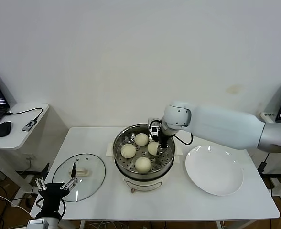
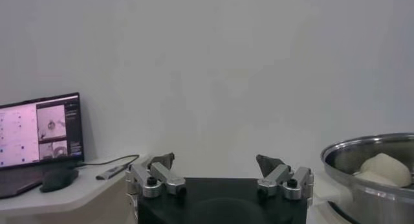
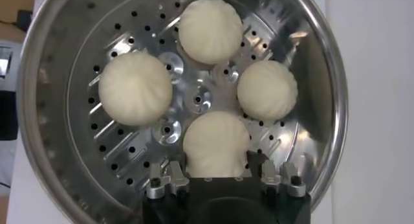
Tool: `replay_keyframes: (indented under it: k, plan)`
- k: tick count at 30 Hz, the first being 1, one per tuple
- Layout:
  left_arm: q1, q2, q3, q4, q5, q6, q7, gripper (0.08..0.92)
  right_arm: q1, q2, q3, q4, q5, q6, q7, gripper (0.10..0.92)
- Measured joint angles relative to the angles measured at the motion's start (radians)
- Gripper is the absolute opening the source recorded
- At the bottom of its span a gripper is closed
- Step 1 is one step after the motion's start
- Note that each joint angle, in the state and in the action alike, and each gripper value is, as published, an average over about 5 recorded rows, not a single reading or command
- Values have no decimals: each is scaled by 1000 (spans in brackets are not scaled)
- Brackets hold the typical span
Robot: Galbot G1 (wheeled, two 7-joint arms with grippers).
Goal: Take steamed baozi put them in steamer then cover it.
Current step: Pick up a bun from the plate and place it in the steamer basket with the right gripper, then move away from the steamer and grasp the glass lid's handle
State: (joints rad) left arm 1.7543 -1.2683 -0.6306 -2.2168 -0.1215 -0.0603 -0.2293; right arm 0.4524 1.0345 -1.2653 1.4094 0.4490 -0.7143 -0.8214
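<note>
Several cream-white baozi lie on the perforated tray of the steel steamer (image 1: 117, 153) at the table's middle. My right gripper (image 1: 156, 146) reaches down into the pot from the right and is shut on the right-hand baozi (image 1: 153, 149), which rests on the tray. In the right wrist view this baozi (image 3: 216, 138) sits between the fingers of the right gripper (image 3: 216, 158), with three others (image 3: 135, 88) around it inside the steamer (image 3: 39, 63). The glass cover (image 1: 95, 167) lies flat on the table's left part. My left gripper (image 1: 54, 184) (image 2: 215, 159) waits open at the front left, next to the cover.
A flat white plate (image 1: 214, 169) lies to the right of the steamer. A side table (image 1: 16, 136) at the left holds a laptop and a mouse. A screen stands at the far right edge. The wall is close behind the table.
</note>
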Motion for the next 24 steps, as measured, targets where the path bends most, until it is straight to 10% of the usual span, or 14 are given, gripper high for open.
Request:
replay_keyframes:
  k: [12,24]
  plan:
    - [-3,-1,7,5,3,0,-2,823,-1,-33,34,33,-11,-6,-5,811]
    - [-10,4,2,23,-6,-1,0,823,-76,-203,194,189,55,45,149,823]
